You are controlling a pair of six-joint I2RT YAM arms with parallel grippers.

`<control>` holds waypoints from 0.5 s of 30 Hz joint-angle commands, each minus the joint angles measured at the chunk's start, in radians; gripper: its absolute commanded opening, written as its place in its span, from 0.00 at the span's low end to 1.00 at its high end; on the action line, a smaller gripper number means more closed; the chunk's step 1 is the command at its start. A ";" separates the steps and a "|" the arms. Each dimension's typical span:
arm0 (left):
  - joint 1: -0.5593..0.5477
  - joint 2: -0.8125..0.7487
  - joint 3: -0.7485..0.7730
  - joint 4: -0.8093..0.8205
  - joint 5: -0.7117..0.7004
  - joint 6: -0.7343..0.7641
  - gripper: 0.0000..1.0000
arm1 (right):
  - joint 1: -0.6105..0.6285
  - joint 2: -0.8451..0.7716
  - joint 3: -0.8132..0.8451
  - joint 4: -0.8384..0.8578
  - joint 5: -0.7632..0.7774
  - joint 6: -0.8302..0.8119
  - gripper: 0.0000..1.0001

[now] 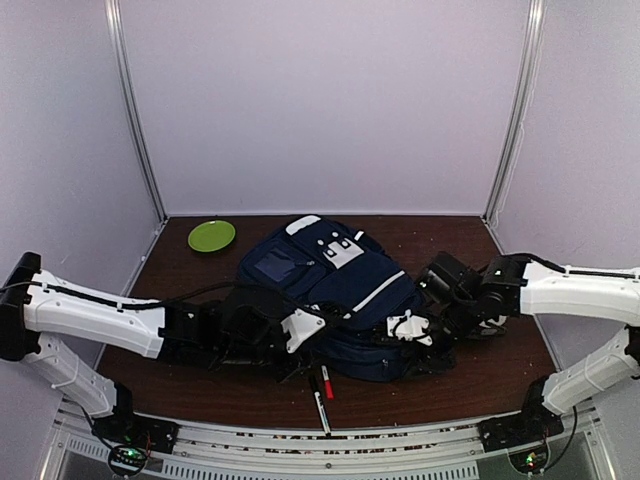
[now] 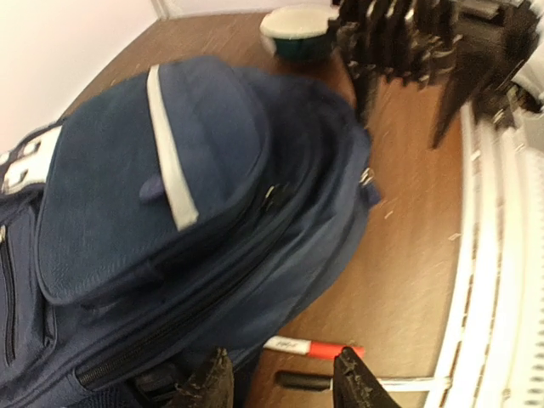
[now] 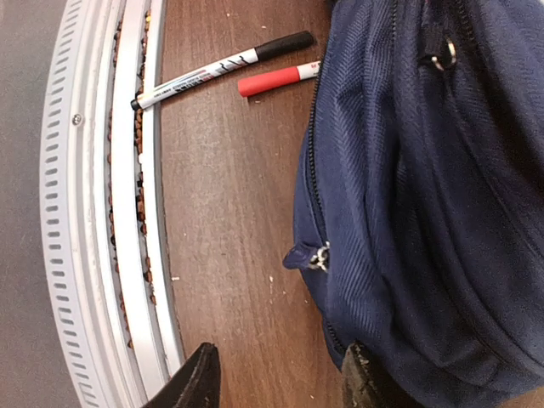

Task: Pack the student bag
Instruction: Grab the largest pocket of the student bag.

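A: Our left claw point(image 2: 285, 387) hangs open and empty at the bag's point(image 2: 170, 212) near edge. Our right claw point(image 3: 280, 378) is open too, just beside the bag.
B: The bag lies on the desk point(image 3: 229, 212) between them, and its zip point(image 3: 319, 255) looks shut.
A: So we may pinch loose cloth, not the zip.
B: Or knock the markers point(image 3: 276, 78) beside the bag onto the rail point(image 3: 93, 212).

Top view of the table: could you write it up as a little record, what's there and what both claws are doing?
bag: navy backpack, lying between the arms
pens: red marker, black marker, loose on the table beside it
plate: green plate, far left
left gripper: open, empty, at the backpack
right gripper: open, empty, at the backpack
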 commanded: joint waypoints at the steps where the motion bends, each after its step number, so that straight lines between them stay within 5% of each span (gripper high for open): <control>1: 0.006 0.048 -0.049 0.149 -0.138 0.082 0.44 | 0.025 0.094 0.013 0.115 0.009 0.065 0.53; 15: 0.003 0.186 -0.071 0.364 -0.165 0.158 0.39 | 0.029 0.217 0.015 0.272 0.060 0.246 0.54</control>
